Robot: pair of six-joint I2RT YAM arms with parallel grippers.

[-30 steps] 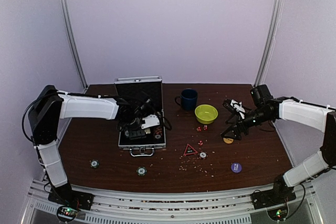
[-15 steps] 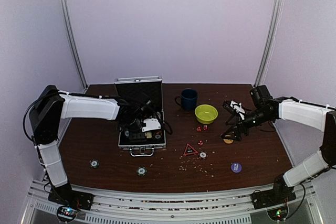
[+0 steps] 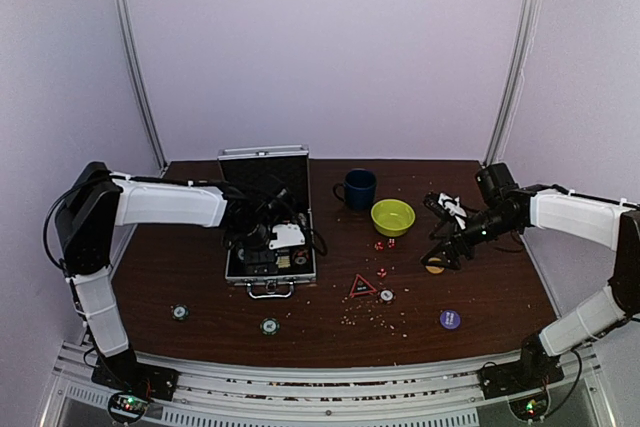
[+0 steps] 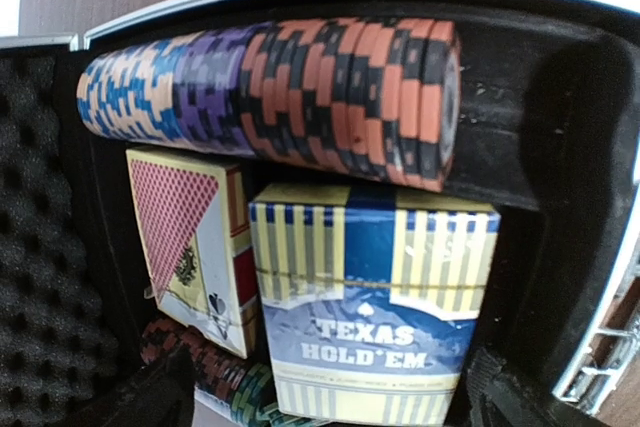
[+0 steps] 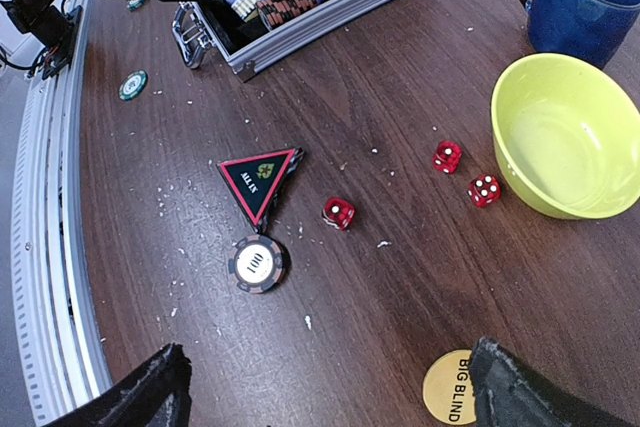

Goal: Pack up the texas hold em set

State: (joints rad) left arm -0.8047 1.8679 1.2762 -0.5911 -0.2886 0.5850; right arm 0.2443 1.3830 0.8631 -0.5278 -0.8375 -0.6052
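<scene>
Right wrist view: flat round yellow BIG BLIND chip (image 5: 450, 389) lies below the right gripper (image 5: 328, 379), off-centre between its wide-open, empty jaws; this arm is nearer.

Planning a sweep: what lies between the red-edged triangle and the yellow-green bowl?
Three red dice: one near the triangle, two beside the bowl, clearest in the right wrist view.

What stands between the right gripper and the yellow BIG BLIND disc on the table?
Nothing visible does. The right gripper hangs open above the BIG BLIND disc, which lies flat on the table close to one finger. The nearest red die and the yellow-green bowl lie farther off, out of the path.
</scene>
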